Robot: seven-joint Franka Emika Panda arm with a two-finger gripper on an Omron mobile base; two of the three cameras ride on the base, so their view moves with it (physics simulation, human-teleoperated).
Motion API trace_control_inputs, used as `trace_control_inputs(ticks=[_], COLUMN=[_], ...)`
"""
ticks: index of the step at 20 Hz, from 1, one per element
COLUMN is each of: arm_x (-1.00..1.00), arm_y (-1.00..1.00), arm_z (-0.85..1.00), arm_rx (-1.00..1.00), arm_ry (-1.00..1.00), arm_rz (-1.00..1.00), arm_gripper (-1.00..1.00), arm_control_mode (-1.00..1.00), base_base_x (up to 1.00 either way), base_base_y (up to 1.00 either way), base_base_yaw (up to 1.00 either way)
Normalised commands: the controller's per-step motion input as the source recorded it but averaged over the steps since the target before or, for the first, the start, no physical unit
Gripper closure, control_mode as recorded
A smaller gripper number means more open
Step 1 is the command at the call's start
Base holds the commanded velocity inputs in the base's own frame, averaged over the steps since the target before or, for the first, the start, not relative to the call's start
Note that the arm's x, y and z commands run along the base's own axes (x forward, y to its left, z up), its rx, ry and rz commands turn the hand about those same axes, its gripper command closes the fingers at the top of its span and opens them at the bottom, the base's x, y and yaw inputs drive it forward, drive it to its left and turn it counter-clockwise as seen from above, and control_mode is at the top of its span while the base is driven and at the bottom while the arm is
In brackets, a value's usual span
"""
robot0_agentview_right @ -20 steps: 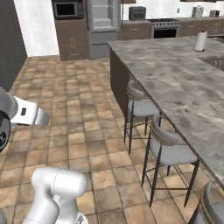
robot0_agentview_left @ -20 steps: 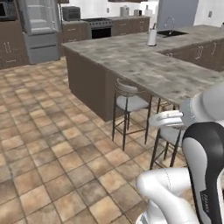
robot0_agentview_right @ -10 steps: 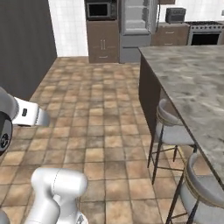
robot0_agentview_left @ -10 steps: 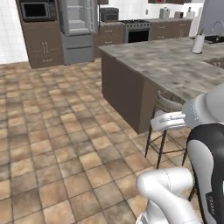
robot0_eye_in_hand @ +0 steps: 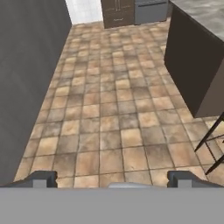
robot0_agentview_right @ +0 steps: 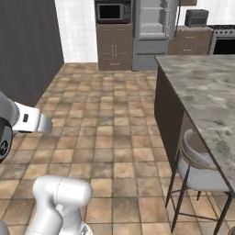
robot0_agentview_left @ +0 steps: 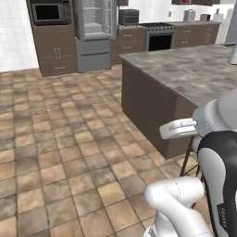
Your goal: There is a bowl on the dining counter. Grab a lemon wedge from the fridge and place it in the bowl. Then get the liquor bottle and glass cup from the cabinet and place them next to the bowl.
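My gripper (robot0_eye_in_hand: 112,179) points down at the tiled floor, its two dark fingertips (robot0_eye_in_hand: 43,178) wide apart and open with nothing between them. The grey steel fridge (robot0_agentview_left: 95,28) stands at the far wall, also seen as the fridge (robot0_agentview_right: 153,27), and its bottom drawers sit at the top of the hand view (robot0_eye_in_hand: 151,9). The dining counter (robot0_agentview_left: 185,69) with its marbled top runs along the right, the same counter (robot0_agentview_right: 206,87) and its dark side (robot0_eye_in_hand: 192,65). The bowl, lemon wedge, liquor bottle, glass cup and cabinet are out of view.
A grey stool (robot0_agentview_right: 199,160) stands against the counter, and its legs (robot0_eye_in_hand: 212,144) reach into the hand view. A dark wall (robot0_agentview_right: 27,46) closes the left side. A microwave (robot0_agentview_left: 48,12), a toaster (robot0_agentview_left: 128,17) and a stove (robot0_agentview_left: 159,39) line the far wall. Open tiled floor (robot0_agentview_left: 69,139) leads to the fridge.
The whole picture has shifted: the camera has swung, bringing the fridge toward the middle and nearer, and pushing the counter to the right. The gripper stays open.
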Motion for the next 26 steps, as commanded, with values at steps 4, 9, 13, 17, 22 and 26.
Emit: trace_control_inputs(ticks=[4, 9, 13, 17, 22, 26], arm_x=[0.00, 0.00, 0.00, 0.00, 0.00, 0.00], arm_y=[0.00, 0.00, 0.00, 0.00, 0.00, 0.00], arm_z=[0.00, 0.00, 0.00, 0.00, 0.00, 0.00], arm_rx=[0.00, 0.00, 0.00, 0.00, 0.00, 0.00], arm_ry=[0.00, 0.00, 0.00, 0.00, 0.00, 0.00], arm_rz=[0.00, 0.00, 0.00, 0.00, 0.00, 0.00], arm_gripper=[-1.00, -1.00, -1.00, -1.00, -1.00, -1.00], arm_control_mode=[1.00, 1.00, 1.00, 1.00, 1.00, 1.00], base_base_x=[1.00, 1.00, 1.00, 1.00, 1.00, 1.00], base_base_y=[0.00, 0.00, 0.00, 0.00, 0.00, 0.00], base_base_yaw=[0.09, 0.07, 0.05, 0.00, -0.01, -0.07])
